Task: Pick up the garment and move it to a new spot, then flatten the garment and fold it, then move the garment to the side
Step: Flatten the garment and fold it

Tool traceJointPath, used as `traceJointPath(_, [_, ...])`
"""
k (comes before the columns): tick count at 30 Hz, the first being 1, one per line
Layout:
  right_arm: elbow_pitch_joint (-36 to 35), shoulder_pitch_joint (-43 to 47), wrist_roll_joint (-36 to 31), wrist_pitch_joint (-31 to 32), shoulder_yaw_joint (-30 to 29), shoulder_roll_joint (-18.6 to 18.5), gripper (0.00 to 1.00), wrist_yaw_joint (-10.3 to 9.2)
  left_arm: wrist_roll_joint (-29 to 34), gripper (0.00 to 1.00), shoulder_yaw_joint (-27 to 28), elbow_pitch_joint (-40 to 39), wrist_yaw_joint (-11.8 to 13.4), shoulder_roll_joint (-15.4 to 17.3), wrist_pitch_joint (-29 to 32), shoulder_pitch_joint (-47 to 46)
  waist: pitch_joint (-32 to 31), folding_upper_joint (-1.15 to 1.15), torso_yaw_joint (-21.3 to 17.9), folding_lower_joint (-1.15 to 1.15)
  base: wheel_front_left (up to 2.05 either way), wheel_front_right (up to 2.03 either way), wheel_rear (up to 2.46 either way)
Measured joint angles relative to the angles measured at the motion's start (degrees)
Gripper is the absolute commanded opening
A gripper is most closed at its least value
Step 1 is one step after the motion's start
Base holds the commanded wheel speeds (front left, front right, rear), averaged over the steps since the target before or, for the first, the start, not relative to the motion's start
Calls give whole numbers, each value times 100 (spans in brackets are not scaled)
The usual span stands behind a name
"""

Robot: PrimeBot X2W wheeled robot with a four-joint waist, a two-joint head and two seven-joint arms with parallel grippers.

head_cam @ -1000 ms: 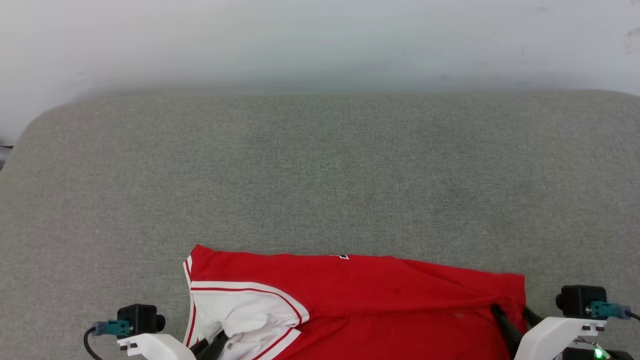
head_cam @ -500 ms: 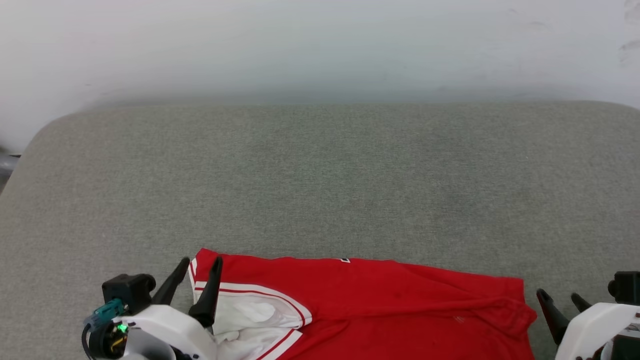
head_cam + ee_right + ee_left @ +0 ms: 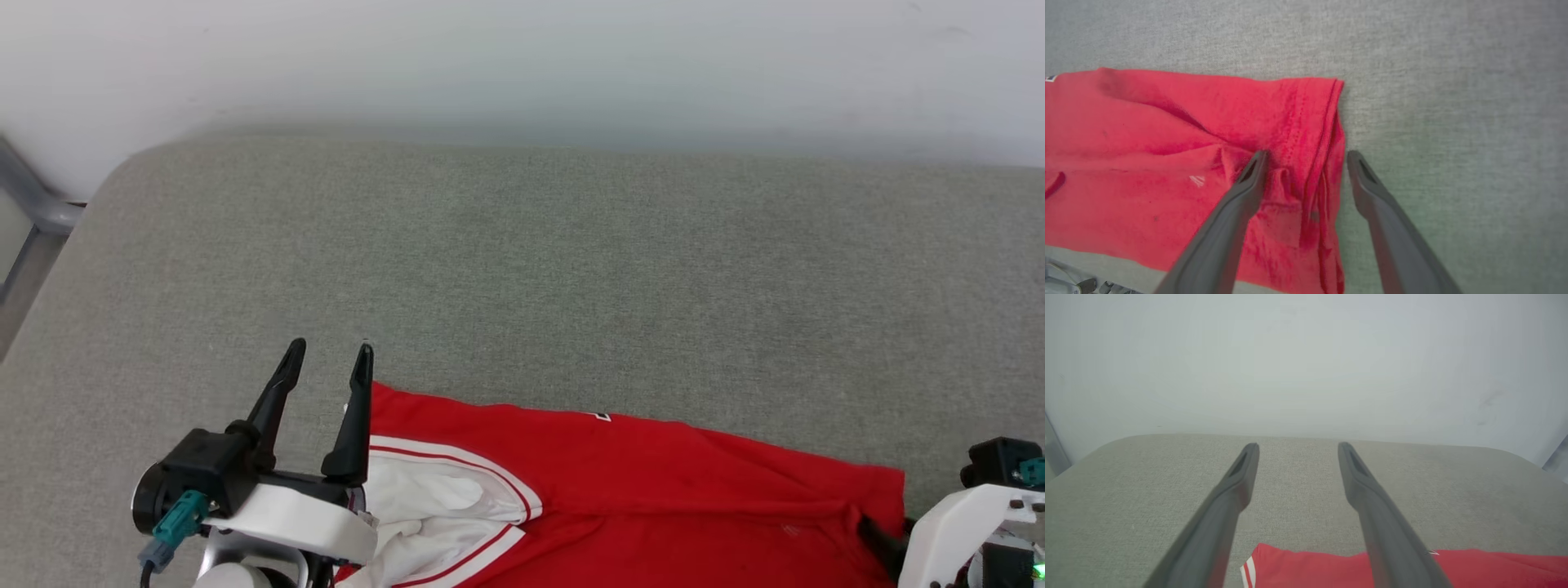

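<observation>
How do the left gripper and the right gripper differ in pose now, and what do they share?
The left gripper points almost level toward the far wall, while the right gripper points down at the cushion. The left gripper frames bare cushion beyond a corner of the garment; the right gripper straddles its red hem edge, one finger over fabric, one over cushion. Both are open and hold nothing.

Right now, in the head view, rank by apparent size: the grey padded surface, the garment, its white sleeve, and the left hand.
1. grey padded surface
2. garment
3. left hand
4. white sleeve
</observation>
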Motion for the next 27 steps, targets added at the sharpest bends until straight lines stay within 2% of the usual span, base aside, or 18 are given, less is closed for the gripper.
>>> traceJointPath(9, [361,9,152,238,116,146,100,-2,264,100,157,-77,-196,-136,0,234,185,0,182,-1,0,0,0])
traceJointPath(10, [393,-3,196,280,125,154,56,-2,266,100,178,-63,-210,-159,0,252,195,0,184,0,0,0,0])
traceJointPath(11, [423,-29,224,302,129,164,22,-3,271,100,200,-38,-215,-181,0,266,196,0,182,0,0,0,0])
traceJointPath(12, [445,-46,240,309,144,164,0,-11,287,100,232,-27,-233,-210,0,275,195,0,178,0,0,0,0])
traceJointPath(17, [460,-126,300,309,278,185,0,-7,347,100,347,96,-310,-311,0,320,129,0,140,0,0,0,0])
traceJointPath(22, [219,-196,336,176,279,34,0,-1,398,100,422,223,-324,-305,0,403,-11,0,57,0,0,0,0])
traceJointPath(27, [-82,-201,267,294,-110,-121,0,0,438,100,450,298,-338,-304,0,511,-167,0,-48,0,0,0,0])
